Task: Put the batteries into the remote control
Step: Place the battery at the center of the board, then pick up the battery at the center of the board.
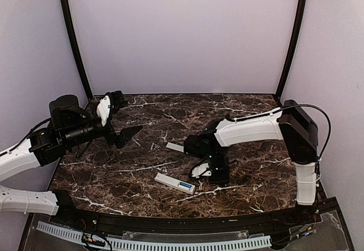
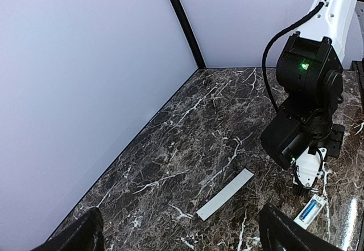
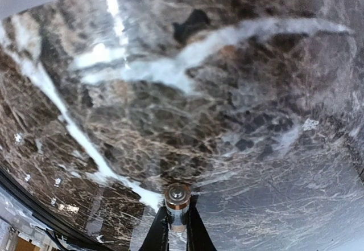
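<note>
Pinching a battery (image 3: 177, 204) tight between the fingertips of the right gripper (image 3: 177, 228), low over the marble table (image 1: 114, 171). Lying flat near 6 o'clock of the table's middle, the remote control (image 1: 170, 180), a second blue battery (image 1: 185, 186) seated in its recess, the pinched one near its 2 o'clock, the white cover strip (image 1: 175, 147) apart at 12 o'clock. Spread wide and holding nothing out at 9 o'clock, the left gripper (image 1: 122, 117).

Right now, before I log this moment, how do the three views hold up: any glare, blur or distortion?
Right wrist view: wide-angle bending curves the marble table, pale reflections smear its upper part, yet the battery in the right hand is sharp. Left wrist view: even light, crisp cover strip. Top view: soft, even light; the remote small.
</note>
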`<action>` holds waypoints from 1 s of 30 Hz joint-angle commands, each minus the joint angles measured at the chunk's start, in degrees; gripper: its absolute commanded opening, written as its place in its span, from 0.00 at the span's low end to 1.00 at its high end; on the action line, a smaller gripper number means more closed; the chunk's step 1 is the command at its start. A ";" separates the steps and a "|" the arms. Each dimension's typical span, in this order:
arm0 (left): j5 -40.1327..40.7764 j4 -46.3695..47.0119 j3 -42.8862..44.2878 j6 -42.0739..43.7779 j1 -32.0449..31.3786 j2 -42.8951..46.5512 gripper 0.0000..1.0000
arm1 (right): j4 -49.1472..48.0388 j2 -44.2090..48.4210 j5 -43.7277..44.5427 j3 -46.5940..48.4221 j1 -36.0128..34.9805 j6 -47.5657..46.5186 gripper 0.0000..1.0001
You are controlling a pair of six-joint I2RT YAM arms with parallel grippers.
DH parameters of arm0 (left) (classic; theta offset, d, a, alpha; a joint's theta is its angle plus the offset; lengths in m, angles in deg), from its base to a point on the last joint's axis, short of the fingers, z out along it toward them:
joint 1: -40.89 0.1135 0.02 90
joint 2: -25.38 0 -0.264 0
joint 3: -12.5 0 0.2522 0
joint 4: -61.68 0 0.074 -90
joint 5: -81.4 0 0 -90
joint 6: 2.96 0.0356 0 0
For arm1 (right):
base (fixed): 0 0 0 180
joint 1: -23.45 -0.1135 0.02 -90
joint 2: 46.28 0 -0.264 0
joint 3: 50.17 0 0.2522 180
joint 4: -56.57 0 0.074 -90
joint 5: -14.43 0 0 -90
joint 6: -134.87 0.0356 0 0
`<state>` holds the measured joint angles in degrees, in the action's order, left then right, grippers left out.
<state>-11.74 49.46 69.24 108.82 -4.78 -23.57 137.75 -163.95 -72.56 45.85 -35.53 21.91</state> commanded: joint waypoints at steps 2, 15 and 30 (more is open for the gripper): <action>-0.92 -1.02 -0.44 -0.77 -0.38 0.36 0.94 | -8.68 -5.50 2.17 -2.60 -1.44 7.18 0.13; -1.28 -1.10 -0.53 -0.62 -0.38 -0.12 0.95 | -15.02 -2.84 3.13 -3.25 -1.49 10.39 0.22; -1.30 -1.15 -0.62 -0.63 -0.38 -0.14 0.95 | -14.11 -3.30 -0.34 -2.83 -1.50 13.37 0.00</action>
<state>-12.46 49.44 69.24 108.82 -4.78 -23.72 134.71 -163.05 -70.05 44.89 -37.11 32.38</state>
